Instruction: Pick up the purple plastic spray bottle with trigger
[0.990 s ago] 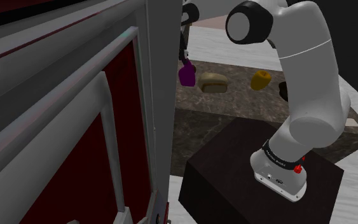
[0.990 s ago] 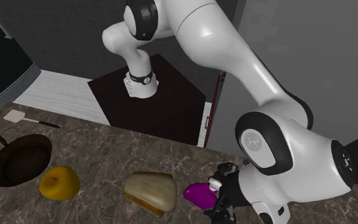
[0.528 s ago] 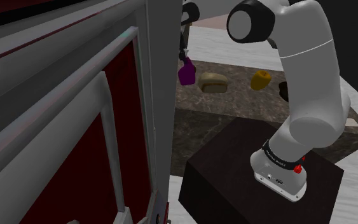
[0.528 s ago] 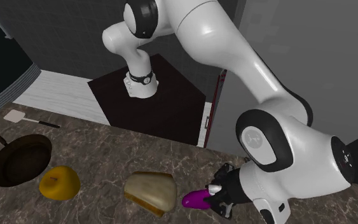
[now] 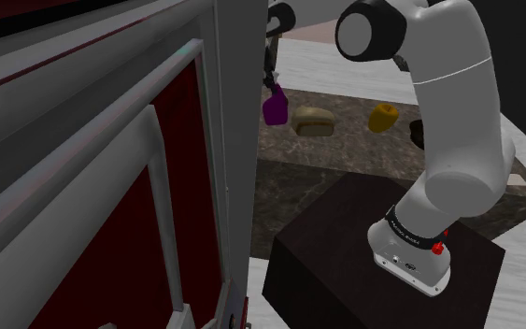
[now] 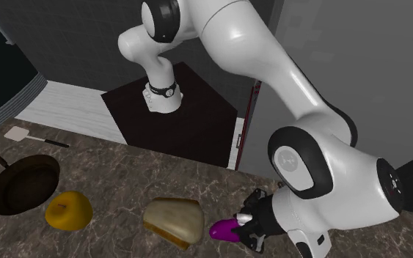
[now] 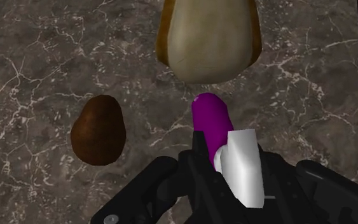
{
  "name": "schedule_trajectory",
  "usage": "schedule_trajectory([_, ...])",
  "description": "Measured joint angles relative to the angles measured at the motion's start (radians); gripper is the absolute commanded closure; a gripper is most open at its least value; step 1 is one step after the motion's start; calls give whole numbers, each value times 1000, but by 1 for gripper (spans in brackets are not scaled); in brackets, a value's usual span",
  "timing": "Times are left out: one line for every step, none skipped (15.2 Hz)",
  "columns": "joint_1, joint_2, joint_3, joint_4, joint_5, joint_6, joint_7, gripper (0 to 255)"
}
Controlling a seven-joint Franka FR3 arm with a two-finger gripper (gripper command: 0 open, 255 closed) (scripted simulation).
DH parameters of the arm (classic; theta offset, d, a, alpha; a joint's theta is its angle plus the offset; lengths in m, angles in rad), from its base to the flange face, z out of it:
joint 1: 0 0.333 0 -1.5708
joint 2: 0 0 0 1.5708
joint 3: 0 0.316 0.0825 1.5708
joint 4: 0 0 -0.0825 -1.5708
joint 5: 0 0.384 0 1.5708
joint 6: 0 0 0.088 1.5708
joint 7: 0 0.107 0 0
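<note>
The purple spray bottle (image 7: 212,121) has a white trigger head (image 7: 244,167). My black gripper (image 7: 234,184) is shut on it at the head end, and the purple body points away from the fingers towards the bread loaf (image 7: 209,38). In the second exterior view the bottle (image 6: 225,231) lies tilted close to the dark marble counter (image 6: 124,176), with the gripper (image 6: 247,227) at its right end. I cannot tell whether it touches the counter. In the shoulder view the bottle (image 5: 273,106) hangs under the gripper (image 5: 270,86) beside the cabinet's edge.
On the counter sit the bread loaf (image 6: 172,218), a yellow rounded fruit (image 6: 68,210), a dark pan (image 6: 23,183), a white spatula (image 6: 17,133) and a brown potato (image 7: 98,130). A tall red-panelled cabinet (image 5: 111,187) takes up the shoulder view's left. The dark stand (image 5: 382,271) sits at its lower right.
The fingers have stayed closed on the bottle. The bottle has tipped over from a more upright pose and risen slightly. The wrist has turned a little.
</note>
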Motion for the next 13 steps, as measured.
schedule_trajectory([-1, 10, 0, 16, 0, -13, -2, 255])
schedule_trajectory([-1, 28, 0, 43, 0, -34, -7, 255])
schedule_trajectory([-2, 29, 0, 45, 0, -37, -10, 255])
schedule_trajectory([-3, 37, 0, 58, 0, -50, -14, 255])
schedule_trajectory([-4, 43, 0, 68, 0, -59, -19, 255])
schedule_trajectory([-5, 52, 0, 83, 0, -74, -24, 255])
schedule_trajectory([-5, 47, -1, 78, 0, -79, -28, 255])
schedule_trajectory([-5, 44, -1, 77, 0, -89, -31, 255])
schedule_trajectory([-5, 47, -1, 85, 0, -101, -34, 255])
schedule_trajectory([-5, 49, -2, 90, 0, -114, -37, 255])
schedule_trajectory([-4, 46, -3, 91, -1, -124, -39, 255])
schedule_trajectory([-4, 45, -4, 98, -1, -135, -42, 255])
schedule_trajectory([-5, 44, -4, 103, -1, -142, -45, 255])
